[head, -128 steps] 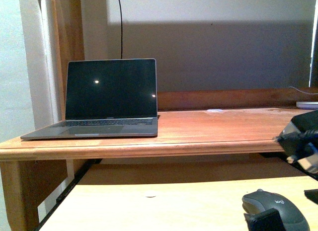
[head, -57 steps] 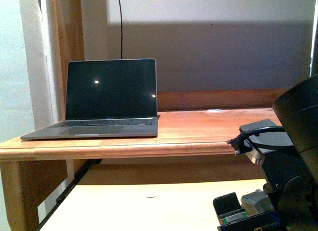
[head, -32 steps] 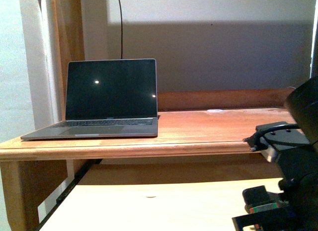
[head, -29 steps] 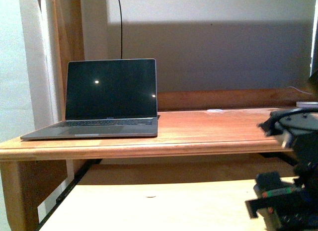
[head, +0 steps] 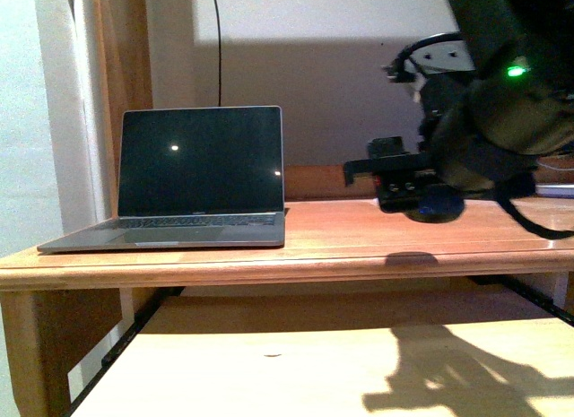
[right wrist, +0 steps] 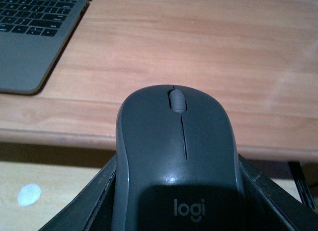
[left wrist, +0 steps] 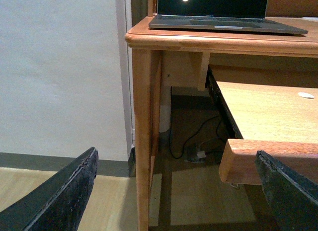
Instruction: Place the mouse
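Observation:
The dark grey mouse, with a scroll wheel and a logo, sits gripped between my right gripper's black fingers. In the front view my right gripper holds the mouse just above the upper wooden desk top, to the right of the open laptop. In the right wrist view the mouse's nose hangs over the desk's front edge. My left gripper is open and empty, low beside the desk leg, outside the front view.
The laptop's corner lies close to the mouse on the desk top. A lighter pull-out shelf sits below the desk and bears a small white spot. Cables lie under the desk. A wall stands behind.
My right arm has risen from the lower shelf, with the mouse in its grip, to just above the upper desk top, right of the laptop. The laptop has not moved.

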